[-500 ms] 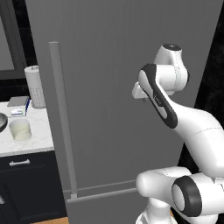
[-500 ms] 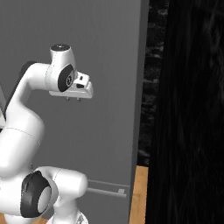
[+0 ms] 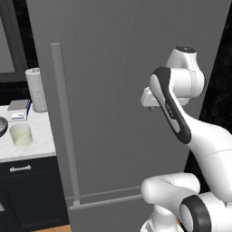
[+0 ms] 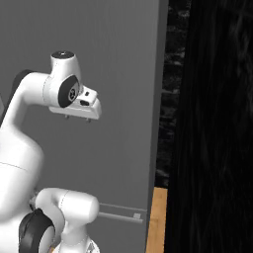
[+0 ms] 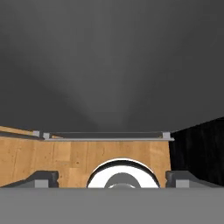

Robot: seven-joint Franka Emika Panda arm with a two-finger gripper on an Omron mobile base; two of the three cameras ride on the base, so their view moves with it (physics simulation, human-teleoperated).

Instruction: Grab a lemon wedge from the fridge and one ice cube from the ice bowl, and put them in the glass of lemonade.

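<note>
Presently the fridge [image 3: 122,90] is standing shut, its long bar handle [image 3: 63,122] at the door's left edge. The gripper [image 4: 79,118] is hovering before the door, pointing downward, fingers spread wide and holding nothing. The glass of lemonade [image 3: 21,134] is sitting on the counter [image 3: 38,136] left of the fridge, near the paper towel roll [image 3: 36,89].

Flat, even rendered light, neither bright nor dim, with no glare. The fridge [image 3: 118,90] door is a smooth mid grey, fading darker toward 12 o'clock in the hand view. The wall at 3 o'clock in the right base view is near black. Edges look soft and slightly pixelated; the counter [image 3: 38,136] reads pale and sharp.
</note>
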